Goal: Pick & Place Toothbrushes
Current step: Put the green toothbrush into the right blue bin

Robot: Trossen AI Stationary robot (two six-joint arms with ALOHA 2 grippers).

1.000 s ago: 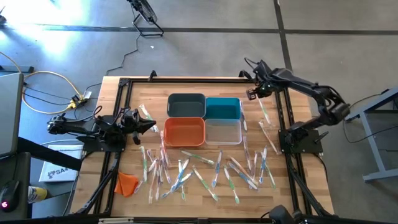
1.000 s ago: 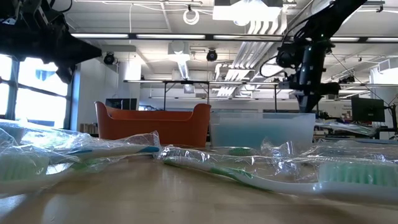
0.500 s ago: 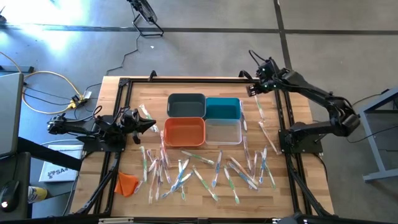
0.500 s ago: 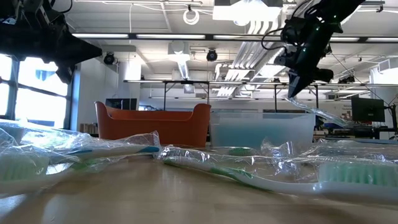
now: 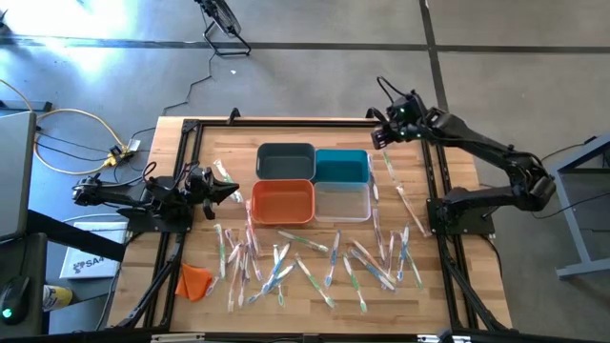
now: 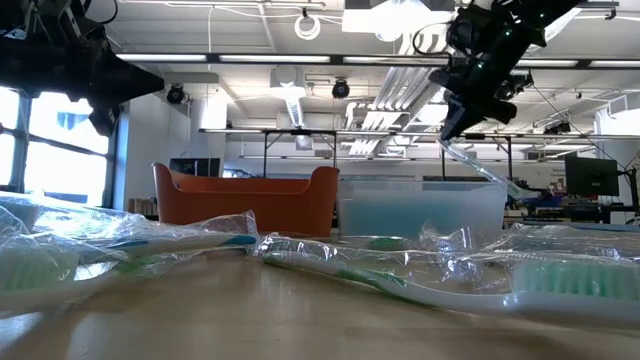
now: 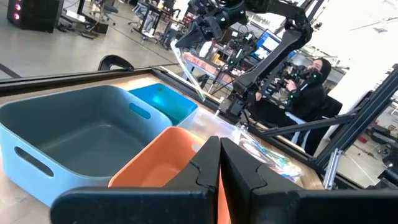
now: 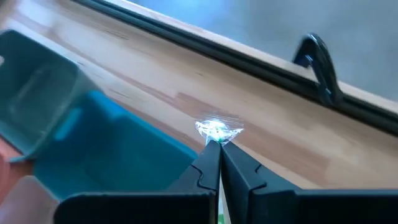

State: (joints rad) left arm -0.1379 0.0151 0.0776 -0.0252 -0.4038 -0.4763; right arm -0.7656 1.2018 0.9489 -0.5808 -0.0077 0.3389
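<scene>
1. The right hand (image 5: 378, 136) is held in the air at about 1 o'clock on the counter (image 5: 448, 162), just beyond the far right corner of the teal bin (image 5: 342, 166).
2. Its fingers are clamped together on the end of 1 wrapped toothbrush (image 6: 478, 166), which hangs slanting down from the hand, clear of the counter, as seen in the low view.
3. In the right wrist view, the crumpled wrapper tip (image 8: 217, 130) is seen pinched between the fingertips, above the bare counter beside the teal bin.
4. The left hand (image 5: 235, 194) is parked at about 9 o'clock, fingers together and holding nothing, just beside the orange bin (image 5: 282, 202).
5. The other toothbrushes (image 5: 315, 259) are scattered over the near half of the counter, from 4 to 7 o'clock, with a few more lying along the right edge.
</scene>
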